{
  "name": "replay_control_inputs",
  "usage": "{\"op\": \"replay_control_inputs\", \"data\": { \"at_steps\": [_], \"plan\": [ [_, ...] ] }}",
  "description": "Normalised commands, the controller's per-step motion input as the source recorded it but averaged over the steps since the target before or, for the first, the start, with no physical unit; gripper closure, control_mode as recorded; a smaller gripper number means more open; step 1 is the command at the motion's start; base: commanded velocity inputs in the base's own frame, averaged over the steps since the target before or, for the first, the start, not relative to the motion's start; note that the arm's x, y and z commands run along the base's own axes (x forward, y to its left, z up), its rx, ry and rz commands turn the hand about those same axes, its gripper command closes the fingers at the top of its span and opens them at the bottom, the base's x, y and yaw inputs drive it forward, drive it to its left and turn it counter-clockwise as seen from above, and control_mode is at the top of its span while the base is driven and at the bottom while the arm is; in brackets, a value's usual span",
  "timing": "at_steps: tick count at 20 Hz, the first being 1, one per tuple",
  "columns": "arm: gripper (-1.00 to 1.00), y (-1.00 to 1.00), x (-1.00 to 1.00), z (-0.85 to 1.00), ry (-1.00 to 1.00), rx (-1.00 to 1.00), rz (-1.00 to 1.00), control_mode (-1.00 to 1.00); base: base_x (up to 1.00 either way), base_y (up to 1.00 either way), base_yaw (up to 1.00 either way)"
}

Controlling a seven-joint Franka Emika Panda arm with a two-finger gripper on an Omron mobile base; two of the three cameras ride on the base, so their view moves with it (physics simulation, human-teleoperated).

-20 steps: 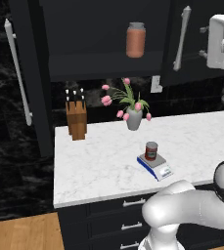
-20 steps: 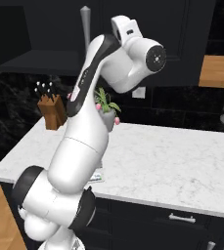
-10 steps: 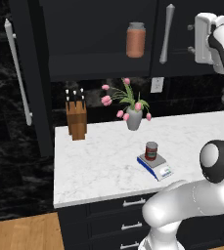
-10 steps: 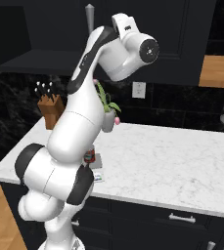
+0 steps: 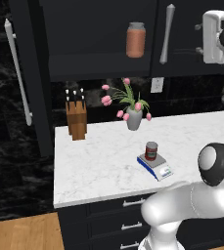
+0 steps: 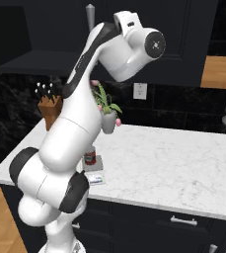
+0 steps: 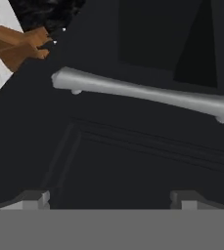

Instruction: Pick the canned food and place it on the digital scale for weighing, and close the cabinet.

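The canned food (image 5: pixel 151 150), a short red-labelled tin, stands on the digital scale (image 5: pixel 158 169) near the front of the white marble counter; both also show beside my arm as the can (image 6: pixel 89 156) and the scale (image 6: pixel 96 175). The dark cabinet (image 5: pixel 99 53) hangs above. Its left door (image 5: pixel 33 73) stands wide open, and its right door (image 5: pixel 187 29) is swung nearly shut. My gripper (image 5: pixel 199 39) is up against that right door, just right of its silver bar handle (image 5: pixel 168 31). In the hand view the gripper (image 7: pixel 111 197) is open and empty, facing the door panel below the handle (image 7: pixel 143 93).
A terracotta jar (image 5: pixel 136 39) stands on the cabinet shelf. A knife block (image 5: pixel 76 117) and a vase of pink flowers (image 5: pixel 133 114) stand at the back of the counter (image 5: pixel 94 161). Dark drawers (image 5: pixel 113 215) run below it. A black wall lies to the left.
The right cabinet door has swung towards shut, its handle moving left in the left base view. My hand has followed it leftward and a little higher. Can and scale have not moved.
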Motion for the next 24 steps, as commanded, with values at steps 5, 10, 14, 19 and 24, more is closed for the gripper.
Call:
{"op": "replay_control_inputs", "data": {
  "at_steps": [5,10,14,19,24],
  "plan": [
    [-1.0,0.0,-1.0,0.0,-0.02,0.14,-0.07,-1.0,0.0,0.0,0.0],
    [-1.0,0.0,-1.0,-0.08,-0.06,0.12,-0.03,-1.0,0.0,0.0,0.0],
    [-1.0,0.05,-0.98,-0.09,-0.14,0.03,0.0,-1.0,0.0,0.0,0.0],
    [-1.0,0.15,-1.0,0.0,-0.22,0.01,0.0,-1.0,0.0,0.0,0.0],
    [-1.0,0.55,-0.97,0.0,-0.12,0.05,0.0,-1.0,0.0,0.0,0.0]
  ]
}}
